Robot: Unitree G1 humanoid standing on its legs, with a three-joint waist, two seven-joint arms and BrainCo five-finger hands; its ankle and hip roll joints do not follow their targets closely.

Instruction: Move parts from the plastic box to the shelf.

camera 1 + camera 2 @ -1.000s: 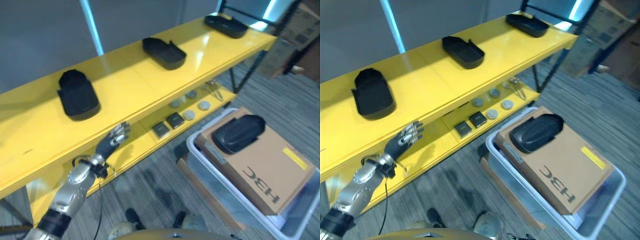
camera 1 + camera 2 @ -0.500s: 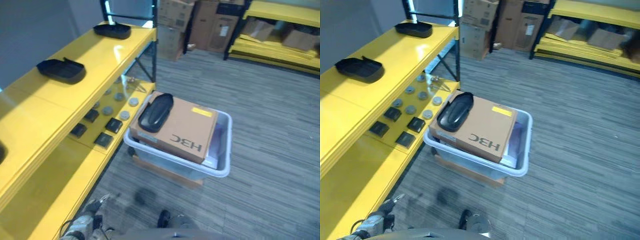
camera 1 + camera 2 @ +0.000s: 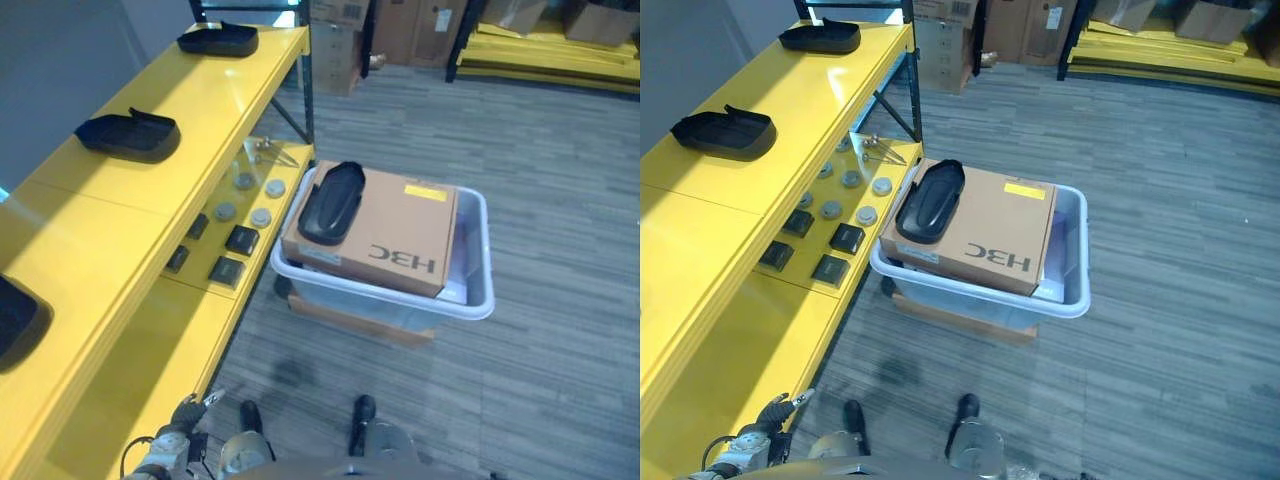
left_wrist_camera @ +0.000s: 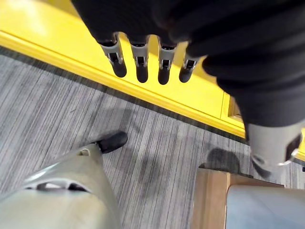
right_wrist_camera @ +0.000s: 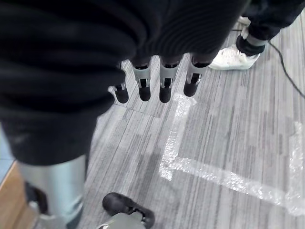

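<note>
A: Where's the part?
B: Black part atop cardboard box in plastic box, frame centre. Shelf at left w/ three black trays; small pads, discs on lower level.
A: Hands?
B: Left hand lower left by shelf edge, fingers straight, empty. Right hand same, over floor w/ tape; person's shoe nearby.

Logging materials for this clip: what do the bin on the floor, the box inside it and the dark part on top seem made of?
The bin looks like translucent pale plastic: its walls show the contents dimly. The box looks like brown corrugated cardboard, matte, with a yellow label. The dark part seems moulded black plastic with a slight sheen, though rubber cannot be ruled out.
</note>
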